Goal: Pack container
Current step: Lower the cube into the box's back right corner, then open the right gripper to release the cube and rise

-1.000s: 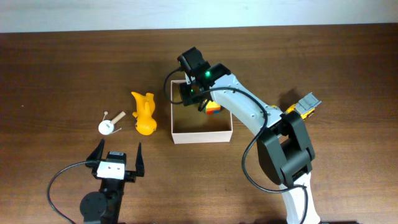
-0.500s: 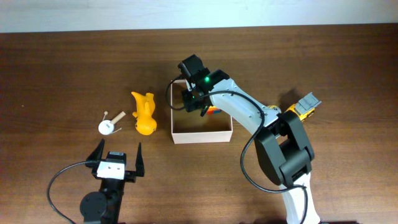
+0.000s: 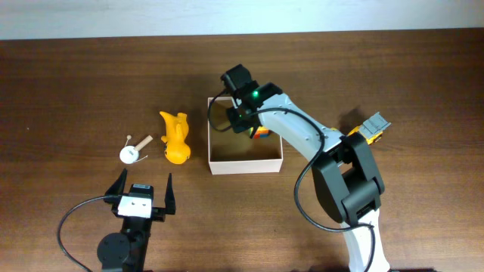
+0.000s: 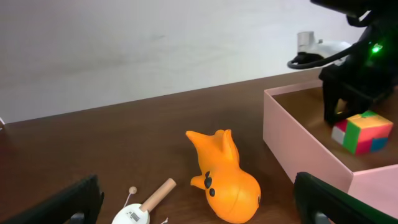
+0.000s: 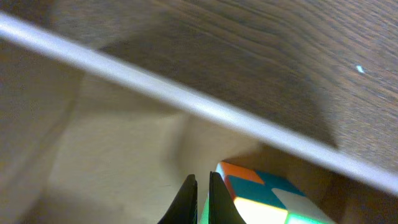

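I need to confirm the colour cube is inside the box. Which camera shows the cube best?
The left wrist view: the cube sits whole and unblocked inside the container, with several coloured faces visible. Overhead, the right arm hides most of the cube. The right wrist view shows only a close, cropped corner of it.
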Tool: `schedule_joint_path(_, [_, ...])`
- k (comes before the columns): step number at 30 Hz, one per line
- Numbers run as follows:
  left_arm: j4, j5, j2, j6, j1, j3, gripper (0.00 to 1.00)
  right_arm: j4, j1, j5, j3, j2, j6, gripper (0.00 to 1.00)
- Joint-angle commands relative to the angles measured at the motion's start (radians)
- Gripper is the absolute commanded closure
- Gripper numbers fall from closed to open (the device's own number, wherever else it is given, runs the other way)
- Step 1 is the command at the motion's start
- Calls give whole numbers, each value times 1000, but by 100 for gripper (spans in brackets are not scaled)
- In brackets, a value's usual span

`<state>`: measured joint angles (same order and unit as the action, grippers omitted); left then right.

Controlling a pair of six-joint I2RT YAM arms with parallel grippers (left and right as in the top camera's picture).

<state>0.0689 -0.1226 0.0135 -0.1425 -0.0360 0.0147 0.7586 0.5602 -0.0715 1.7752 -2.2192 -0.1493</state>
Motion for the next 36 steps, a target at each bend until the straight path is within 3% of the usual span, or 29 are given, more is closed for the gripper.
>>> schedule_joint_path(1, [3,7,-8,-16,-3,-5,1,9,-60,-31,-10,2,16,96])
schedule_joint_path(10, [3,7,-8,-16,-3,-5,1,8,-95,-5,-10,2,88,96])
schedule_joint_path(19, [3,7,-8,-16,-3,-5,1,49,-37,132,-9,2,172,96])
schedule_joint_path(36, [3,7,-8,-16,-3,-5,1,264,-19,66,-9,2,77,96])
